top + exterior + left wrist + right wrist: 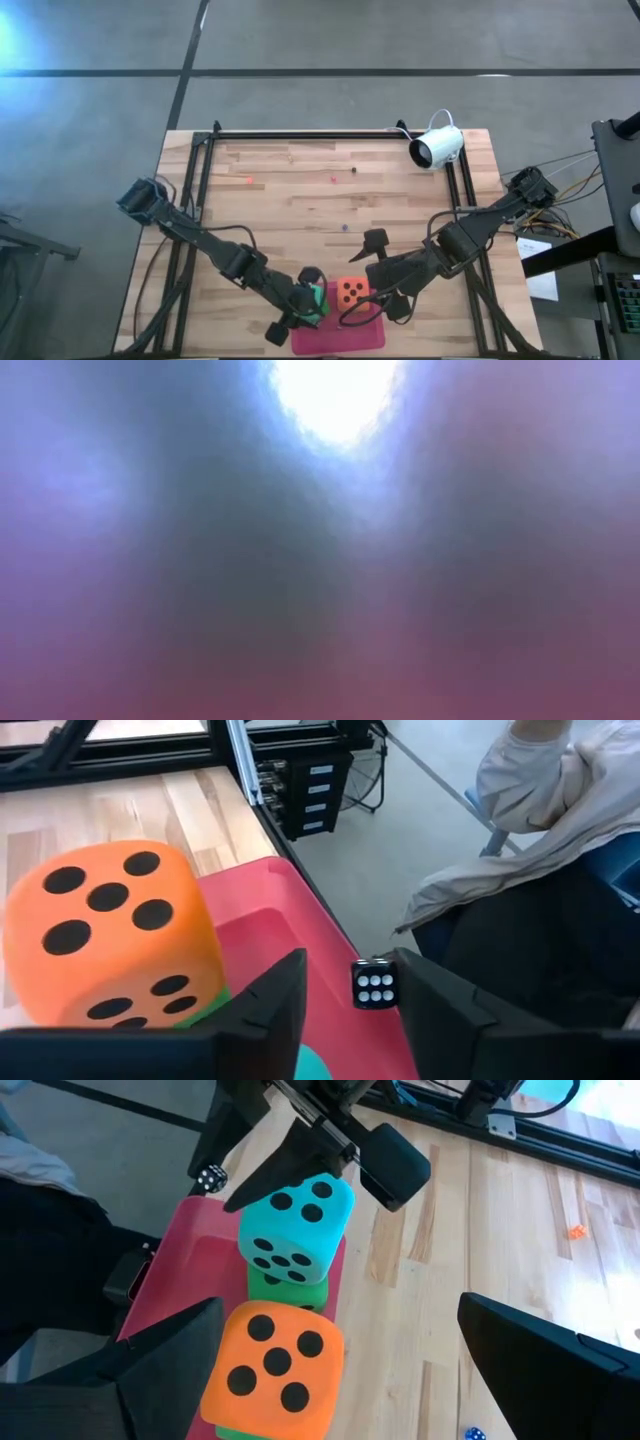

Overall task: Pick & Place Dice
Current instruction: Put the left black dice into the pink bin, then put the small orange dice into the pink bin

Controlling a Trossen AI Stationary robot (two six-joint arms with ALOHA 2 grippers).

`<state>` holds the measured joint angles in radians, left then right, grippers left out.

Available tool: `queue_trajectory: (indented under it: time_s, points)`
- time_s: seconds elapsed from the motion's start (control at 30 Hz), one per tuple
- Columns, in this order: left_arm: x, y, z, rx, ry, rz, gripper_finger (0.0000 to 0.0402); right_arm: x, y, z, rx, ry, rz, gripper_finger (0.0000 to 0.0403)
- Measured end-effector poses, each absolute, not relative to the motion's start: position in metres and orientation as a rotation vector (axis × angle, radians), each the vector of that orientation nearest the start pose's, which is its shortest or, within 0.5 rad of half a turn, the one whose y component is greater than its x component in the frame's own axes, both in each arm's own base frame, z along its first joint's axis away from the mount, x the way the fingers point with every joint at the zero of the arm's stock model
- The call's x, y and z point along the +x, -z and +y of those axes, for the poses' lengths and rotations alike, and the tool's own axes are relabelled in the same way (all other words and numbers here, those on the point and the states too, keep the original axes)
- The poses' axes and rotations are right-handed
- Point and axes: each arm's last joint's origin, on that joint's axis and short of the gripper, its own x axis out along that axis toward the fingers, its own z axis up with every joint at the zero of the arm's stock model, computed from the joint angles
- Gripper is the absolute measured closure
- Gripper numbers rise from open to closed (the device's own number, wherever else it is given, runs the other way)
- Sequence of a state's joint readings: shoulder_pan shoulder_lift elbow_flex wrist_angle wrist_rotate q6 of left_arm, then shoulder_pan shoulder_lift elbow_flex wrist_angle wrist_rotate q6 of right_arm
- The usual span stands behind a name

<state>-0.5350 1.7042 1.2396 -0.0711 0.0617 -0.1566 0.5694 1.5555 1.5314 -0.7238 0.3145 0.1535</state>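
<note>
A pink mat [340,335] lies at the table's near edge. On it a teal die [295,1230] sits on top of a green die [290,1292]. Beside them an orange die [275,1365] rests on another green die [215,1005]. My left gripper [315,298] reaches in from the left, its fingers parted around a tiny black die above the mat. My right gripper [372,280] hangs wide open just right of the orange die, with nothing between its fingers. My left gripper has the black die at its fingertips, not the teal die. It slants down from the table's left. I cannot tell whether either finger touches the black die. The teal die rests on the green die below.
A tiny black die [373,985] is at my left gripper's fingertips, above the mat. A white camera [437,147] stands at the far right of the wooden table, inside a black frame [300,133]. A seated person in a light jacket [560,800] is beyond the near edge.
</note>
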Motion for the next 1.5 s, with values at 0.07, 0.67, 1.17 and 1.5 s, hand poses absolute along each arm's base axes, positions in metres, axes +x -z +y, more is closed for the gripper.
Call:
queue_trajectory:
  time_s: [0.07,0.67,1.17,1.5]
  points:
    - [0.330,-0.260,-0.197,-0.020,0.534,0.570,0.0237,0.285,-0.357,0.172,-0.174,-0.189,0.692,0.0003]
    - [0.332,-0.255,-0.194,0.029,0.488,0.573,0.0181,0.285,-0.357,0.172,-0.177,-0.191,0.692,0.0003]
    - [0.335,-0.255,-0.188,0.065,0.458,0.598,0.0208,0.285,-0.357,0.172,-0.181,-0.193,0.692,0.0003]
    - [0.316,-0.288,-0.169,0.096,0.437,0.674,0.0226,0.284,-0.357,0.171,-0.180,-0.193,0.694,0.0003]
